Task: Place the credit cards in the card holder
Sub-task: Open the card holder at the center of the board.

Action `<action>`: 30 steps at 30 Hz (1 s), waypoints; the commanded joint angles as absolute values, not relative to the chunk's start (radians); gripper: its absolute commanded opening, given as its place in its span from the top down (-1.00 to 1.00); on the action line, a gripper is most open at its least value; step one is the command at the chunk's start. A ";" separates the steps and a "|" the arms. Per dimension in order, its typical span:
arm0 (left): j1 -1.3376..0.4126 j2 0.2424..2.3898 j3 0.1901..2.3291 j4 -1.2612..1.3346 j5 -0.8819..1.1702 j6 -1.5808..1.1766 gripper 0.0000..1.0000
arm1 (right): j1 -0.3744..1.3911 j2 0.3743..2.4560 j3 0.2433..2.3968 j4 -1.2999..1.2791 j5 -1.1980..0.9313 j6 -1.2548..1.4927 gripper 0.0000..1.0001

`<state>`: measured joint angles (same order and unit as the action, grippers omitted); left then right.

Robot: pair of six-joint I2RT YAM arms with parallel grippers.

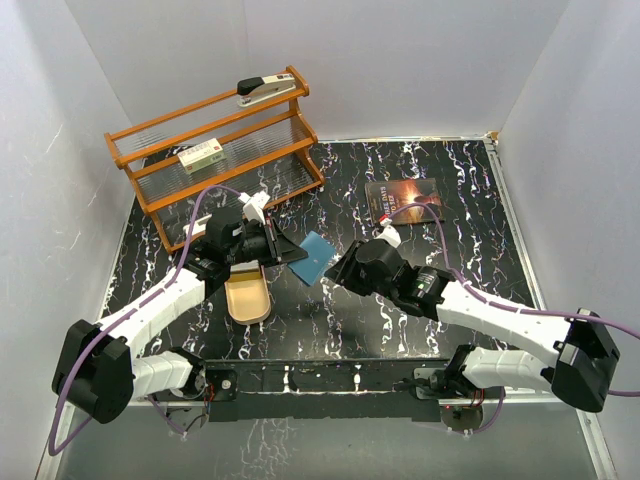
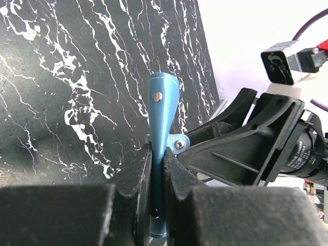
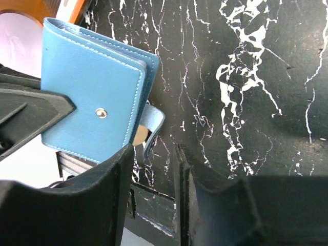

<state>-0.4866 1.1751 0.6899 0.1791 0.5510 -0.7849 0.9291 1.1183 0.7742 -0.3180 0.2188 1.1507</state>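
Card holder (image 2: 163,102), folded, is clamped edge-on in left claw (image 2: 157,159); right claw (image 3: 155,154) is slightly apart beside its loose tab (image 3: 155,119).

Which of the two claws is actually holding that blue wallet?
The left claw, pinched shut on the blue card holder; the right claw gapes open beside it.

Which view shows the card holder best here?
Right wrist: the card holder faces the camera, its broad blue side, snap and tab clear. Left wrist shows it edge-on, clamped in the left gripper. Top external shows only a small blue patch.
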 commanded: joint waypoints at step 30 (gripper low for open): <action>-0.485 1.279 0.700 -0.008 0.479 -0.641 -0.25 | 0.928 1.115 0.681 -0.263 0.227 0.836 1.00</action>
